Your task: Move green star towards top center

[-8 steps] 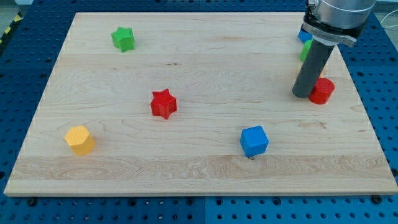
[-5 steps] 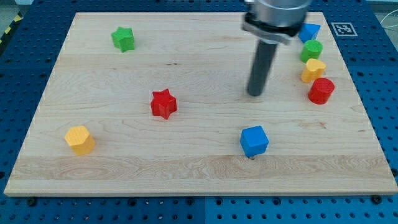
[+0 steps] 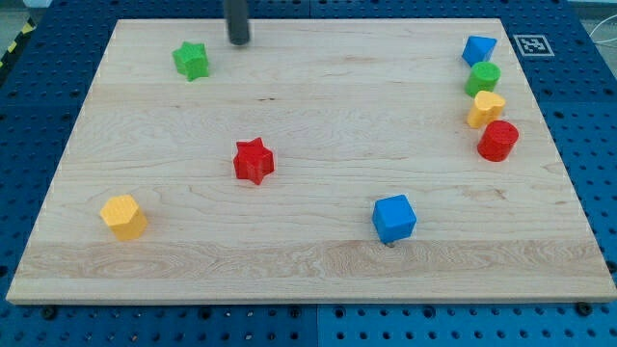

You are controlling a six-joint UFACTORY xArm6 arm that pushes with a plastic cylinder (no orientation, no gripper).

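Note:
The green star (image 3: 191, 60) lies on the wooden board (image 3: 318, 116) near the view's top left. My tip (image 3: 237, 40) stands near the board's top edge, a little to the right of and above the green star, apart from it. Only the lower part of the dark rod shows at the top of the view.
A red star (image 3: 254, 160) lies left of centre. A yellow block (image 3: 123, 216) sits at the bottom left, a blue cube (image 3: 393, 218) at the bottom centre-right. At the right edge stand a blue block (image 3: 477, 49), a green block (image 3: 483, 77), a yellow block (image 3: 486, 109) and a red cylinder (image 3: 497, 141).
The rod has swept from the right side near the red cylinder across the board to the top left, beside the green star. No block has moved.

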